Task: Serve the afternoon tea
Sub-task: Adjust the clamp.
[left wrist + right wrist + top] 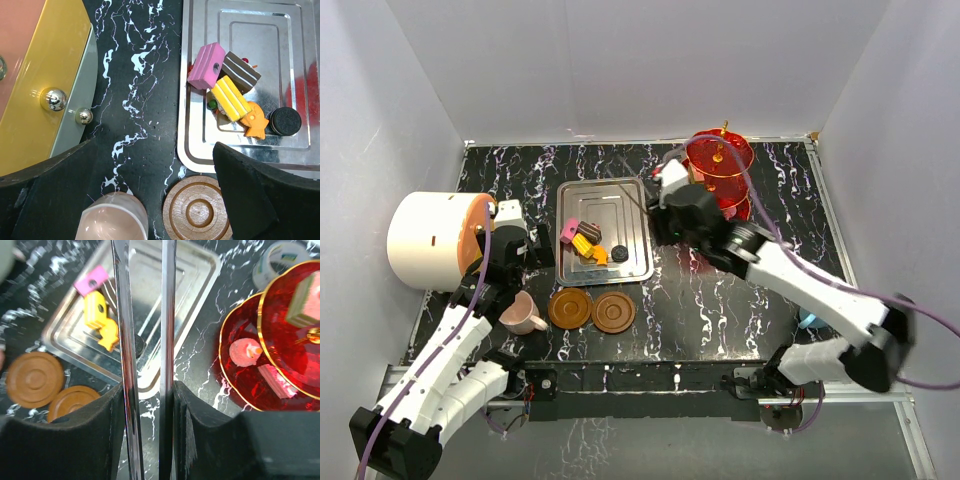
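Mostly the sweets [230,97] lie heaped at the near left of the steel tray [295,30]: a pink block, a brown striped slice, a yellow striped one, an orange fish and a black cookie, all touching or overlapping. A few more already sit on the red stand [250,355], at the far right of the table and well apart from the tray. The right gripper [146,400] is pinched on a pair of metal tongs [122,340], whose two blades reach out over the tray; their tips run out of the wrist view, so I cannot tell if they carry anything. The step looks like picking the next sweet. To do it well, bring the tips down either side of one piece at the edge of the heap, the cookie or the fish, rather than into the pile. Squeeze only enough to lift, and keep the blades level on the way to a free tier. The pink cup [114,217] and two saucers [592,310] wait near the front, with the left gripper [152,165] spread wide above them, holding nothing.
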Controlling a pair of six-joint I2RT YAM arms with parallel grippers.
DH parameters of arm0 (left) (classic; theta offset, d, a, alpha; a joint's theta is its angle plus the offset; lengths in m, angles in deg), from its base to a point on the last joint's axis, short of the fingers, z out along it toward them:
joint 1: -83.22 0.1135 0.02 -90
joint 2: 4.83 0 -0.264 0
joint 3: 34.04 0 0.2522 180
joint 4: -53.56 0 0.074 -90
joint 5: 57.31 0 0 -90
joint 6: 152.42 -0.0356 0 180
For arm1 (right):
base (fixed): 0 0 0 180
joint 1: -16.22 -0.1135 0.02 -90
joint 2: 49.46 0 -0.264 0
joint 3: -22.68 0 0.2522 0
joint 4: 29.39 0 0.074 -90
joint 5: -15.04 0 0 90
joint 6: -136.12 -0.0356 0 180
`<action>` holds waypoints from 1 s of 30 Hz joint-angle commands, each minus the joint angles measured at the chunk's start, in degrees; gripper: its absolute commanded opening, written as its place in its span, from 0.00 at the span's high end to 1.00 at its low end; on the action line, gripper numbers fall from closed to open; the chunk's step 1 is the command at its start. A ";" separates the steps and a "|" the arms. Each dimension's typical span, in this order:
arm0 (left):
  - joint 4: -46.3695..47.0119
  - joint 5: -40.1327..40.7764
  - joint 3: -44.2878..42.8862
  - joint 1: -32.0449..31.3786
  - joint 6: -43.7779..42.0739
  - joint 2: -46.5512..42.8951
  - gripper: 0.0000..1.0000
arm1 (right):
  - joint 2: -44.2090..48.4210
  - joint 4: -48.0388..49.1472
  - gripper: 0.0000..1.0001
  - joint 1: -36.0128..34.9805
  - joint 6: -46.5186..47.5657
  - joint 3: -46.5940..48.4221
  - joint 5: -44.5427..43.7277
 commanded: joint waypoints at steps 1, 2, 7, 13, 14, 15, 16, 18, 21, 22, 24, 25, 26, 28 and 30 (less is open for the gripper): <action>-0.38 1.68 0.12 -0.10 -0.24 -1.39 0.01 | 16.31 3.81 0.64 0.35 0.47 -3.83 -0.67; -0.37 1.62 0.15 -0.10 -0.25 -1.42 0.01 | 18.30 3.81 0.64 0.56 0.47 -5.00 -0.67; -0.11 0.88 0.19 -0.10 -0.25 -1.06 0.01 | 19.18 3.81 0.64 1.34 4.42 -4.86 -0.67; 0.11 0.36 0.17 -0.08 -0.34 -0.83 0.01 | 14.98 -10.93 0.52 2.81 -14.77 -5.98 46.53; 0.08 0.36 0.19 -0.08 -0.34 -0.86 0.01 | 13.85 -11.29 0.52 2.83 -14.81 -5.83 47.54; 0.03 0.44 0.16 -0.10 -0.34 -0.91 0.01 | 13.13 -11.59 0.52 2.83 -14.75 -5.71 47.57; 0.07 0.45 0.17 -0.10 -0.32 -0.95 0.01 | 12.07 -11.60 0.52 2.83 -14.78 -5.60 46.78; -0.05 0.50 0.16 -0.06 -0.29 -0.96 0.01 | 9.80 -12.29 0.52 2.83 -14.67 -5.13 44.92; -0.10 0.58 0.21 -0.09 -0.25 -1.04 0.01 | 5.04 -13.37 0.54 2.88 -14.59 -4.50 42.89; -0.10 0.67 0.19 -0.10 -0.23 -1.03 0.01 | 3.44 -13.22 0.54 2.84 -14.61 -4.26 42.09; -0.21 0.92 0.15 -0.09 -0.25 -1.05 0.01 | 1.01 -12.65 0.56 2.75 -14.69 -3.44 39.53; -0.24 1.08 0.13 -0.10 -0.24 -1.05 0.01 | 0.22 -11.98 0.56 2.75 -14.84 -3.20 38.05; -0.27 1.19 0.13 -0.10 -0.25 -1.12 0.01 | -0.31 -11.11 0.57 2.75 -15.16 -2.95 37.00; -0.41 1.40 0.19 -0.05 -0.25 -1.20 0.01 | -1.15 -9.71 0.58 2.67 -15.25 -2.23 36.32; -0.45 1.42 0.15 -0.11 -0.18 -1.30 0.01 | -1.30 -8.79 0.59 2.54 -15.15 -1.68 36.16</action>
